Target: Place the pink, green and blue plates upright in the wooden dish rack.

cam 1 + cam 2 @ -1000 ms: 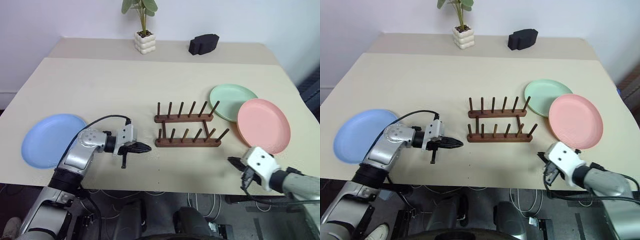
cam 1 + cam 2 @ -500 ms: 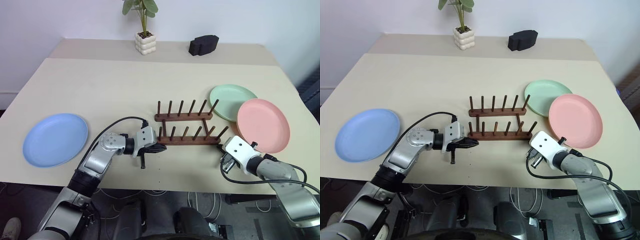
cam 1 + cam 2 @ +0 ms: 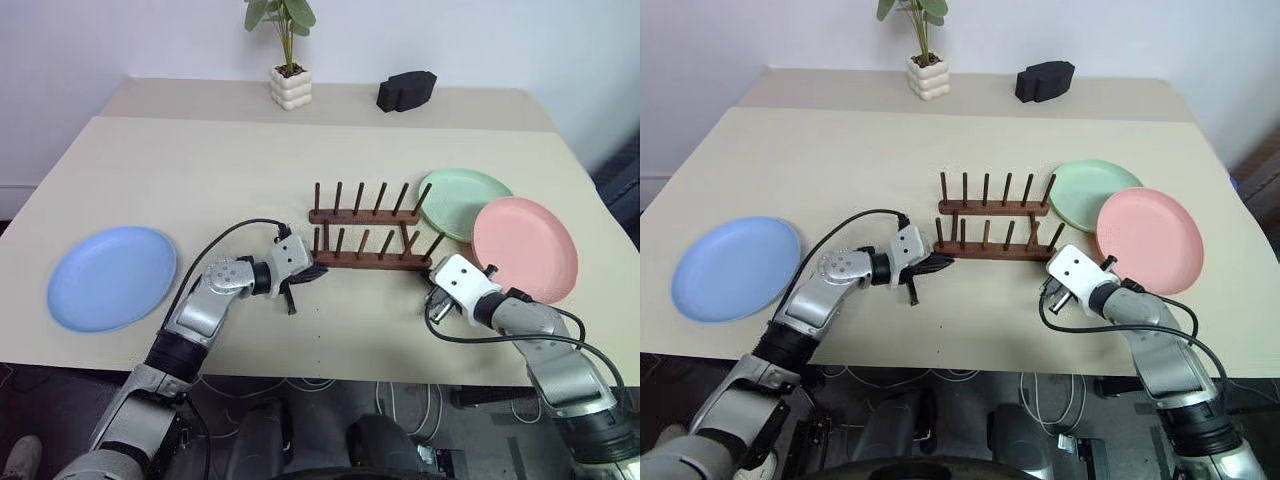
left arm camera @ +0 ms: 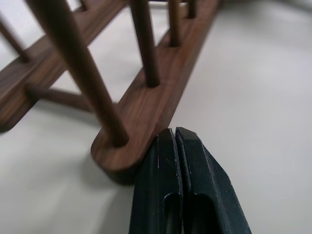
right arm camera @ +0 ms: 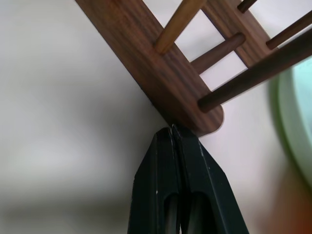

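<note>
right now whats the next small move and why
Probably keep nudging the rack away with both shut end effectors: the left and right tips each sit against an end of its near rail, and all three plates lie flat on the table.

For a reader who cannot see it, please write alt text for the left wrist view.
The shut left end effector has its black tips against the rounded end of one rail of the wooden dish rack. Thin pegs rise from the rails, on a pale table.

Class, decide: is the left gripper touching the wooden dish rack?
Touching. In the left wrist view the shut left gripper presses its tips against the end of the wooden dish rack's near rail, with no gap visible.
</note>
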